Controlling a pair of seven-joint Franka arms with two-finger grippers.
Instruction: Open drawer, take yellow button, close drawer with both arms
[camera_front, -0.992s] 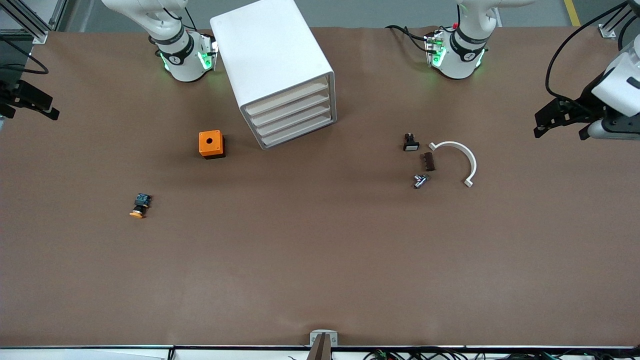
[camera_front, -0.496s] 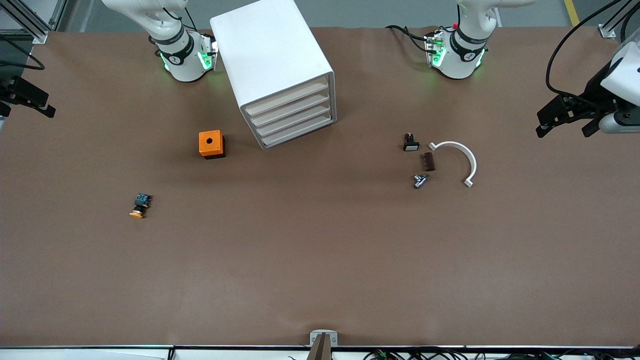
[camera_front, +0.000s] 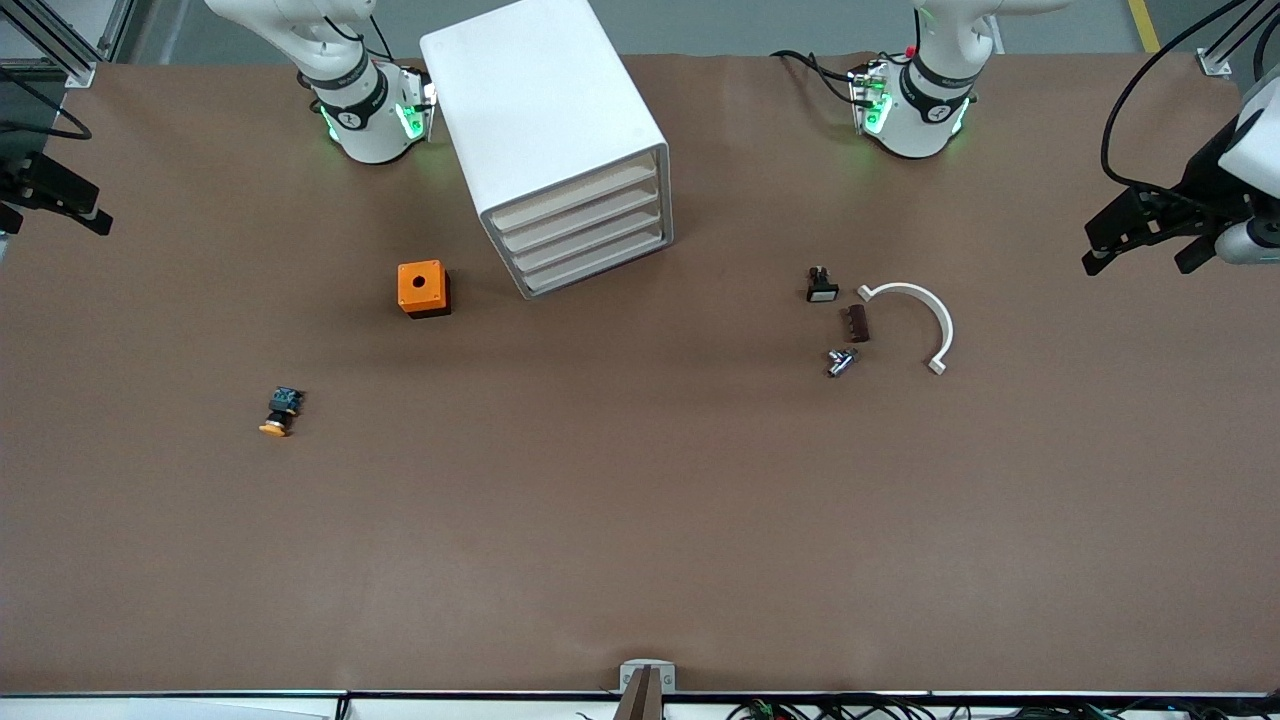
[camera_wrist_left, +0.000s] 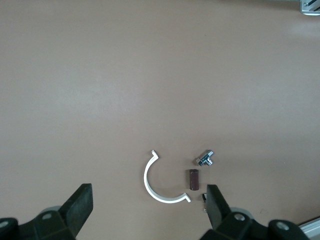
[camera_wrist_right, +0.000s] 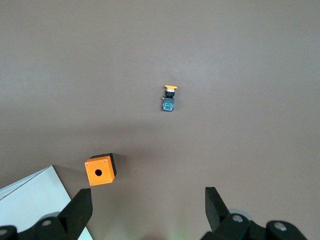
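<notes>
While both arms wait, the right gripper (camera_front: 75, 208) and left gripper (camera_front: 1140, 240) hang spread and empty at their table ends, the button (camera_front: 279, 412) lying well below the right one, cap toward the front camera.

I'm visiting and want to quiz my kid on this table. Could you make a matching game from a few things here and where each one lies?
Things:
1. tiny orange-capped push button
2. orange cube with a round hole
3. white curved half-ring
4. white box-shaped cabinet

Places:
A. between the two arm bases
B. beside the cabinet, toward the right arm's end
C. nearest the front camera of the four
D. beside the small brown block

Pairs: 1-C, 2-B, 3-D, 4-A
</notes>
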